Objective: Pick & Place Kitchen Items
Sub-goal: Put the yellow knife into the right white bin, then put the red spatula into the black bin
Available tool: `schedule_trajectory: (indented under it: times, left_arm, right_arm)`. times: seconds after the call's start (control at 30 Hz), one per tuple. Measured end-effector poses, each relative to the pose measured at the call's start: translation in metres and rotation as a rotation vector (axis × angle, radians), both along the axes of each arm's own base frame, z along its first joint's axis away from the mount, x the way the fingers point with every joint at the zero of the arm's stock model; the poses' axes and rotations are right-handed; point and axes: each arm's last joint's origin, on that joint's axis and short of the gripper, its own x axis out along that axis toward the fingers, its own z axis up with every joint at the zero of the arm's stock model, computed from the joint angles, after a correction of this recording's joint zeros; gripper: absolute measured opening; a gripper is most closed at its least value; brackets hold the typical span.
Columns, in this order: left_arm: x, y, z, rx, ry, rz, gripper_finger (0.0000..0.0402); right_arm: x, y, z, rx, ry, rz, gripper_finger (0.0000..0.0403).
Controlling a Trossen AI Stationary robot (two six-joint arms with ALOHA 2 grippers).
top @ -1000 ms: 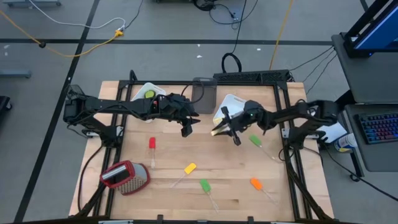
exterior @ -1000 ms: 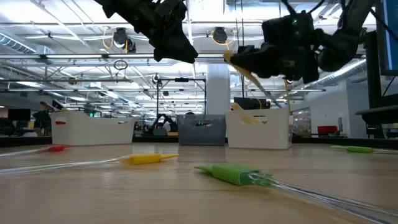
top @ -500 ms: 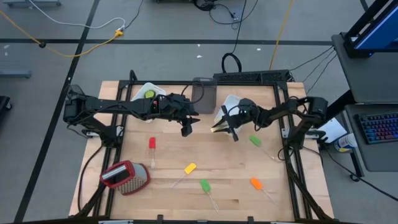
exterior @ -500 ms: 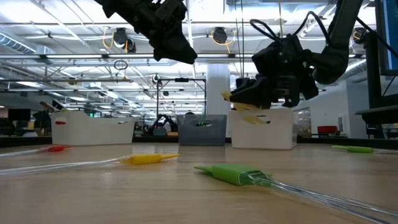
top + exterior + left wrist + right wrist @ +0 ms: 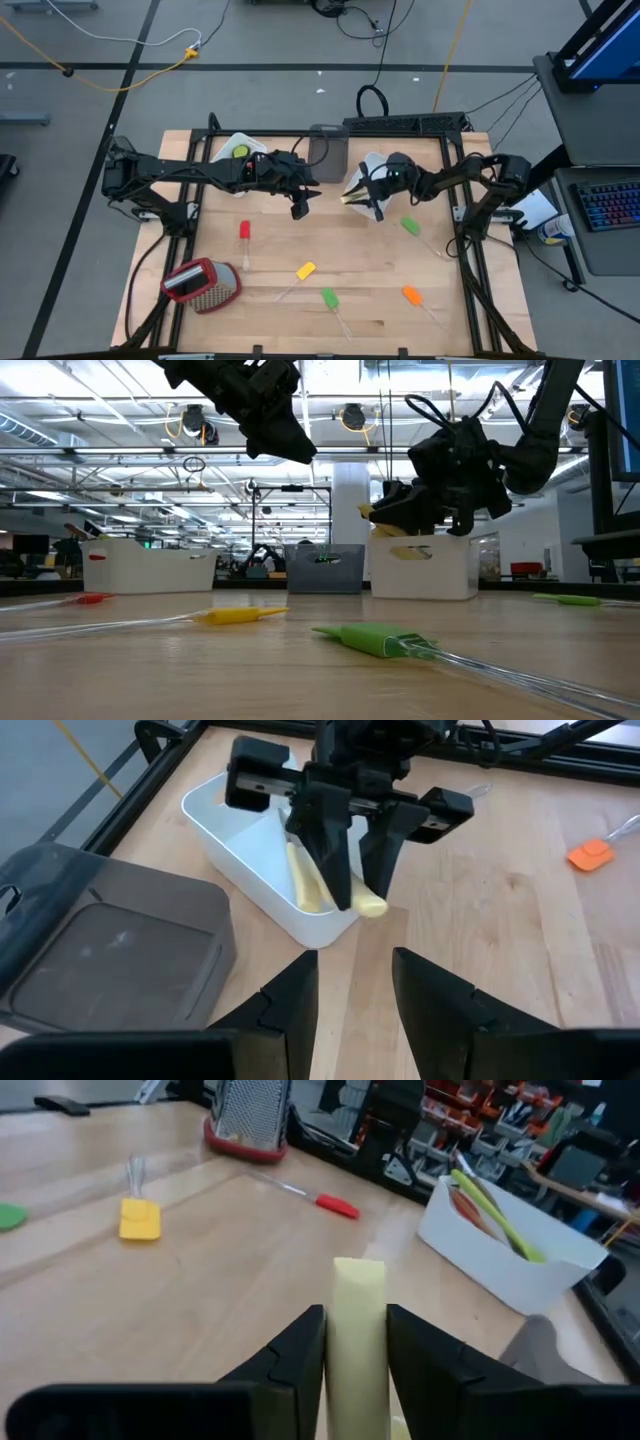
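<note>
Wood-plank table: right jaws pinch pale flat knife handle, left jaws apart.

The right pincer has drawn back toward the white tub — carrying its pale-handled knife a little closer to the tub's rim, and lower.

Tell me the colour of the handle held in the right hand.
Pale yellow handle, clamped in the right hand; the right wrist view shows it best.
</note>
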Motion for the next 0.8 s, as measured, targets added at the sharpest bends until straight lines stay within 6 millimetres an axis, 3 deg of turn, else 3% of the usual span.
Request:
schedule_trajectory:
  times: [0.4, 0.8]
  left_arm:
    - [0.000, 0.000, 0.000, -0.009, -0.001, 0.006, 0.0131]
    - [-0.003, -0.001, -0.004, -0.041, 0.043, 0.024, 0.0131]
  right_arm:
    - [-0.002, -0.005, 0.001, 0.019, 0.007, -0.024, 0.0096]
    - [-0.009, 0.000, 0.027, 0.110, -0.019, -0.038, 0.0118]
